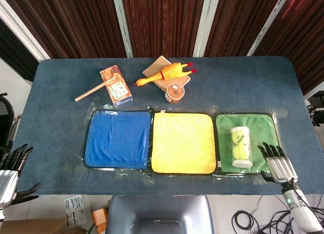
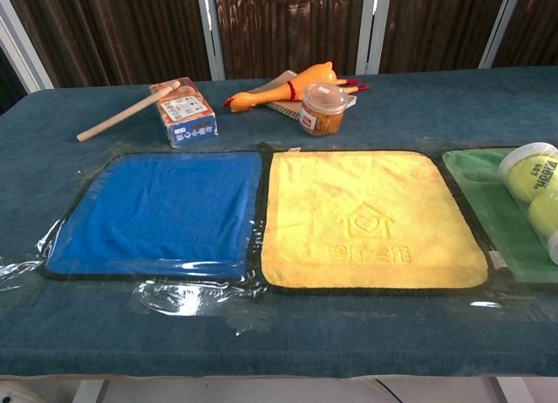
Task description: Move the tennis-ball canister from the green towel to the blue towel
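A clear tennis-ball canister [image 1: 241,146] with yellow balls lies on its side on the green towel [image 1: 255,123] at the right; the chest view shows its end [image 2: 534,194] at the frame's right edge over the green towel [image 2: 488,213]. The blue towel [image 1: 118,139] [image 2: 157,213] lies flat at the left with nothing on it. My right hand [image 1: 276,162] hovers just right of the canister at the towel's front corner, fingers spread, holding nothing. Off the table's left front edge, my left hand [image 1: 14,170] is open.
A yellow towel [image 1: 183,142] lies between the blue and green ones. Behind them sit a small printed box [image 1: 116,85], a wooden stick [image 1: 95,90], a rubber chicken [image 1: 163,74] on a notebook, and a lidded tub [image 1: 175,92].
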